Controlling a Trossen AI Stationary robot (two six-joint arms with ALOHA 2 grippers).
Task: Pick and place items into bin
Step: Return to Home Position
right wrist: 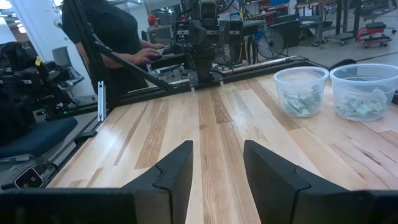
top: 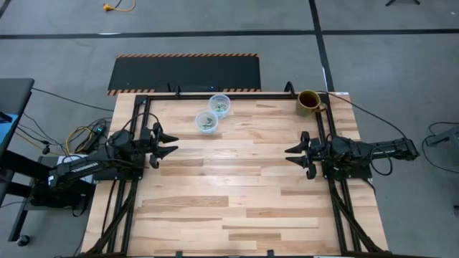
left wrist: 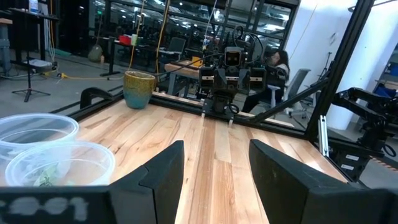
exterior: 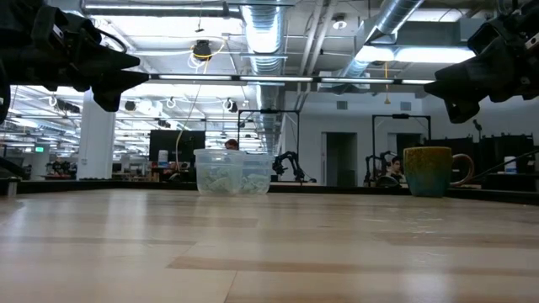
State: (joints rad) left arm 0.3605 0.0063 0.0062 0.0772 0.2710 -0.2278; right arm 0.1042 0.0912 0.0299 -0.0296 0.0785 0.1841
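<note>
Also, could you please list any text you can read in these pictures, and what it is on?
None can be read.
Any print on the pale green-and-white wrapped packets in the clear plastic cups is too small to read.
The brown handled mug shows no lettering.

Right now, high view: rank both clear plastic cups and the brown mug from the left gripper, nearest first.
1. Front clear plastic cup, nearest the left gripper.
2. Rear clear plastic cup, by the far edge.
3. Brown mug, far right corner.
</note>
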